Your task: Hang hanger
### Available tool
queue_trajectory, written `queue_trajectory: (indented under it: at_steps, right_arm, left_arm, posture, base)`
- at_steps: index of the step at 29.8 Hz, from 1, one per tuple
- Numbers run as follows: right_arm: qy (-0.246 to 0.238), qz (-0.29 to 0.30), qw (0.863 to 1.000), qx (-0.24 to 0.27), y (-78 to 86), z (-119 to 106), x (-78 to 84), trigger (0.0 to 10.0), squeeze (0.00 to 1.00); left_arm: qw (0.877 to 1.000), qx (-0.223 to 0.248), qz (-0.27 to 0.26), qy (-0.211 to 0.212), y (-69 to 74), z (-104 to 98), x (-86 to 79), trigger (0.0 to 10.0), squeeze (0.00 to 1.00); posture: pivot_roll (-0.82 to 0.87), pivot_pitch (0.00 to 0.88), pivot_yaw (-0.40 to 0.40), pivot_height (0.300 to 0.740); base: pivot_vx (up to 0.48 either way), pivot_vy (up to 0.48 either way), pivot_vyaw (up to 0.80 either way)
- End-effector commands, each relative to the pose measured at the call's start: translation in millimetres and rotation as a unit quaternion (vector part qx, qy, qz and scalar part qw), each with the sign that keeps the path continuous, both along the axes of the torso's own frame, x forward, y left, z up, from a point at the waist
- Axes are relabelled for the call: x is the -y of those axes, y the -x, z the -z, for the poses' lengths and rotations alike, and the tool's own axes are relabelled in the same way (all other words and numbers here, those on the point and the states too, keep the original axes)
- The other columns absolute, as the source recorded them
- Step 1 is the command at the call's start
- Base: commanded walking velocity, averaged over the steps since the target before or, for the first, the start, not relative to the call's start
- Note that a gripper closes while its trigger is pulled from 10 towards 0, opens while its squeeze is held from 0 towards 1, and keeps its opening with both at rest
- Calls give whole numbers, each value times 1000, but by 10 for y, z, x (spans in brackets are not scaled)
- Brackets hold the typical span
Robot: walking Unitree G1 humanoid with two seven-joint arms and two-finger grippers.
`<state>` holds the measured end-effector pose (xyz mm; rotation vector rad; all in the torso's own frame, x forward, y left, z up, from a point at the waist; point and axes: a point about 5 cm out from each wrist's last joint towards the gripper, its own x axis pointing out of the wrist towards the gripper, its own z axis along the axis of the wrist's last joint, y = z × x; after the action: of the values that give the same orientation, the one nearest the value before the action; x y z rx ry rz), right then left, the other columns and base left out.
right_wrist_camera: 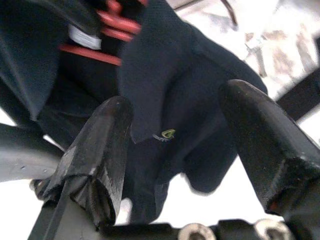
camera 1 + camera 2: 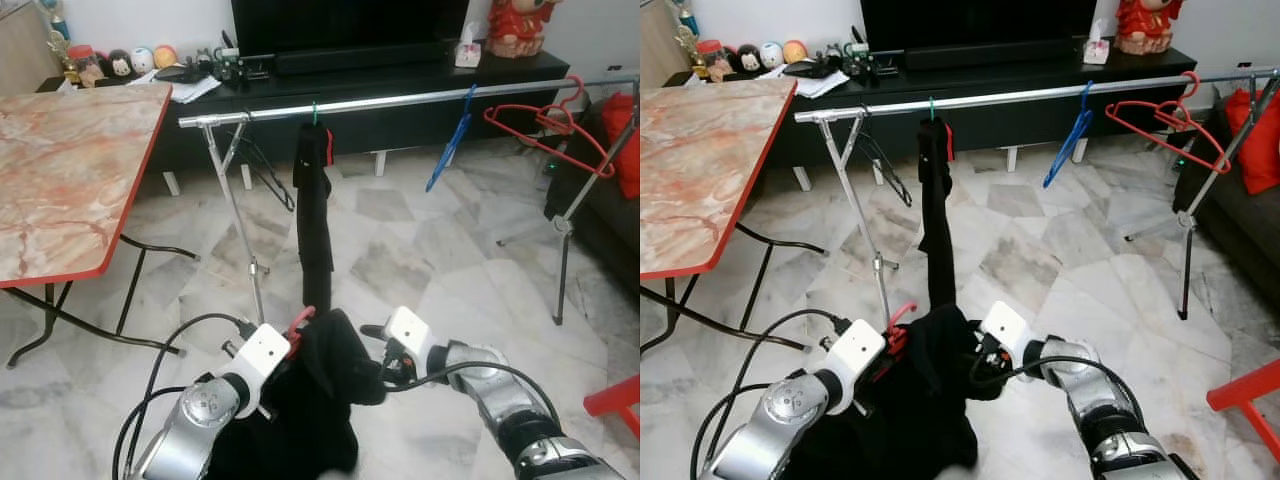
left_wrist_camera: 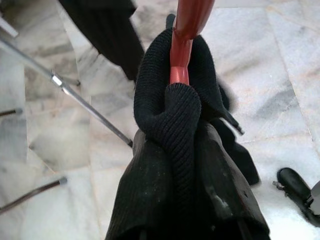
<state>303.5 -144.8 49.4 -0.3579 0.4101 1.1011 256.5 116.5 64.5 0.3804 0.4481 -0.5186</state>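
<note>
Both grippers work low in front of the robot, over the marble floor (image 2: 420, 230). Left gripper (image 2: 292, 338) is closed on the red hanger (image 3: 186, 35), which pokes up out of a bunched black garment (image 2: 320, 400); the wrist view shows the ribbed cloth wrapped around the hanger's neck. Right gripper (image 1: 175, 135) has its two fingers spread wide, with a fold of the black garment lying between them, not pinched.

Across the room beyond runs the clothes rail (image 2: 400, 100), a long silver bar on folding legs. Near its left end hangs a black piece of clothing (image 2: 314, 200); toward its right end hang a blue hanger (image 2: 452, 140) and a red hanger on the rail (image 2: 545, 125). A marble-topped folding table (image 2: 70, 170) stands to the left, its near corner well apart from the arms.
</note>
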Motion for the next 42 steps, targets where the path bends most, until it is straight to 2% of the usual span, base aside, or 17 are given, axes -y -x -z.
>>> queue_trajectory:
  at_steps: [1, 2, 7, 8, 9, 10, 12, 13, 18, 19, 20, 21, 31, 35, 37, 42]
  right_arm:
    - [13, -30, 999, -10, 49, 6, -7, 10000, 0]
    - [13, -30, 999, -10, 49, 6, -7, 10000, 0]
    - [45, -39, 998, 8, 19, -36, -76, 10000, 0]
    - [47, -29, 998, 9, 5, -41, -113, 10000, 94]
    - [46, -26, 999, 8, 2, -42, -121, 10000, 94]
    - [46, -20, 999, 11, -8, -51, -144, 10000, 196]
    - [47, -18, 999, 12, -10, -56, -151, 10000, 196]
    - [59, 0, 998, 23, -39, -56, -164, 10000, 855]
    - [68, 10, 997, 28, -42, -64, -173, 10000, 855]
    - [77, 17, 996, 30, -53, -55, -188, 10000, 533]
    - [84, 22, 996, 32, -62, -47, -198, 10000, 533]
    - [89, 26, 995, 33, -68, -43, -205, 10000, 0]
    - [103, 47, 992, 52, -94, -34, -318, 10000, 0]
    - [119, 58, 989, 64, -102, -23, -327, 10000, 0]
    - [136, 77, 983, 94, -150, -62, -314, 10000, 0]
    - [147, 91, 980, 98, -173, -67, -277, 10000, 0]
  left_arm:
    - [1000, 4, -25, 9, -67, -65, -28, 10000, 0]
    - [1000, 4, -25, 9, -67, -65, -28, 10000, 0]
    - [997, -12, -43, 62, -116, -156, 67, 10000, 0]
    - [996, -15, -49, 79, -130, -182, 96, 10000, 0]
    - [995, -16, -51, 82, -134, -188, 102, 10000, 0]
    - [994, -18, -57, 93, -147, -208, 115, 10000, 0]
    - [993, -19, -60, 96, -154, -215, 122, 10000, 0]
    - [989, -19, -68, 130, -177, -285, 167, 10000, 0]
    - [986, -25, -74, 146, -188, -324, 186, 10000, 0]
    - [985, -30, -65, 155, -174, -333, 227, 10000, 0]
    - [985, -33, -58, 162, -163, -339, 258, 10000, 0]
    - [984, -35, -54, 166, -156, -343, 278, 10000, 0]
    - [973, -44, -43, 222, -160, -493, 355, 10000, 0]
    - [973, -48, -40, 223, -154, -499, 358, 10000, 0]
    - [973, -52, -39, 220, -145, -506, 353, 10000, 0]
    - [974, -51, -42, 214, -155, -509, 344, 10000, 0]
  posture:
    - [6, 0, 12, 740]
    - [6, 0, 12, 740]
    - [2, 0, 4, 740]
    - [4, 0, 2, 740]
    - [4, 0, 2, 740]
    - [5, 0, 1, 740]
    - [5, 0, 1, 740]
    - [2, 0, -1, 740]
    - [2, 0, -1, 740]
    - [3, 0, -7, 740]
    - [3, 0, -7, 740]
    - [3, 0, -7, 740]
    - [15, 0, -13, 740]
    - [16, 0, -11, 740]
    - [11, 0, -7, 740]
    - [10, 0, -3, 740]
  base:
    - [0, 0, 0]
    - [0, 0, 0]
    - [0, 0, 0]
    - [0, 0, 0]
    - [0, 0, 0]
    - [0, 0, 0]
    - [0, 0, 0]
    - [0, 0, 0]
    - [0, 0, 0]
    - [0, 0, 0]
    - [0, 0, 0]
    - [0, 0, 0]
    - [0, 0, 0]
    - [0, 0, 0]
    - [0, 0, 0]
    - [0, 0, 0]
